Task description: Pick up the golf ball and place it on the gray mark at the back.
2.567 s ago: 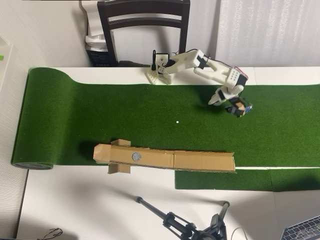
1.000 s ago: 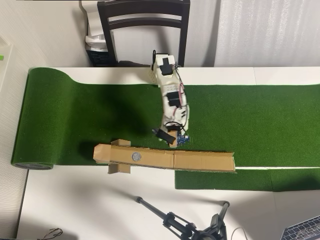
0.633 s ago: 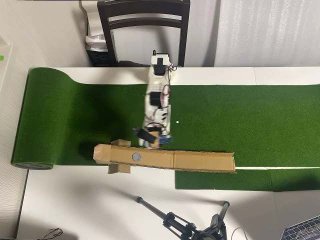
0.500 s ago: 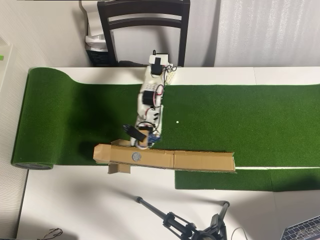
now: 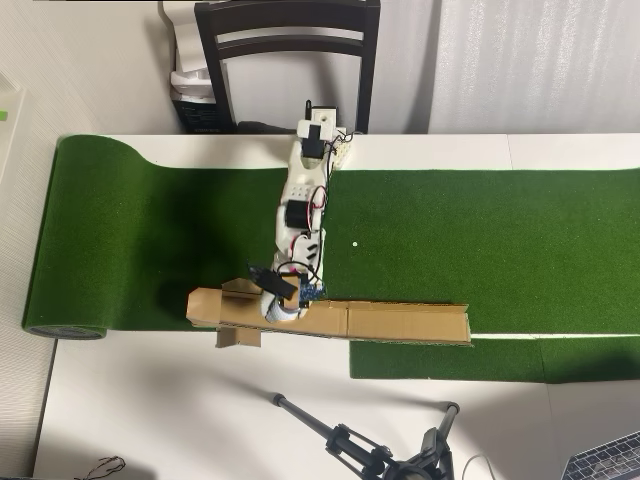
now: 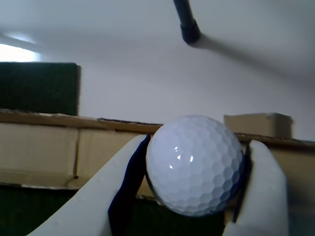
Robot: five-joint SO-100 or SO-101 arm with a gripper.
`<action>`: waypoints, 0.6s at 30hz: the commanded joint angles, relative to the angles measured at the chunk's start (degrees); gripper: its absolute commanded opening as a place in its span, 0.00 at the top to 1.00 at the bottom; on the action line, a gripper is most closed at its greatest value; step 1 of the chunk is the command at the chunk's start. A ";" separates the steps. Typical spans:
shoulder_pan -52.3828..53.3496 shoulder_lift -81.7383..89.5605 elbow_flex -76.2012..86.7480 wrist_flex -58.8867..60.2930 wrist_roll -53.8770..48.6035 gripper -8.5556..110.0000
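In the wrist view the white dimpled golf ball (image 6: 194, 164) fills the space between my two white fingers (image 6: 110, 199); my gripper (image 6: 197, 147) is shut on it. Just behind the ball runs the brown cardboard strip (image 6: 49, 147). In the overhead view the arm reaches from its base at the back of the turf down to the cardboard strip (image 5: 400, 322), and my gripper (image 5: 280, 302) hangs over the strip's left part with the golf ball (image 5: 281, 311) showing as a white spot in it. The gray mark is hidden under the gripper and ball.
Green turf (image 5: 500, 240) covers the table, rolled up at the left end (image 5: 60, 230). A tiny white dot (image 5: 355, 243) lies on the turf right of the arm. A chair (image 5: 288, 60) stands behind the base. A black tripod (image 5: 360, 445) stands on the white table in front.
The arm has swung from the right side of the turf leftward and forward to the cardboard strip. The gripper now covers the gray mark that showed before.
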 commanded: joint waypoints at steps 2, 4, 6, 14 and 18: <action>-0.35 0.97 -5.80 -2.55 -0.62 0.68; -0.35 0.35 -5.54 -2.55 -0.62 0.68; -0.35 -0.44 -5.19 -2.29 -1.05 0.68; -0.35 -2.72 -5.27 -1.49 -7.82 0.68; -0.35 -2.99 -5.27 1.93 -7.91 0.68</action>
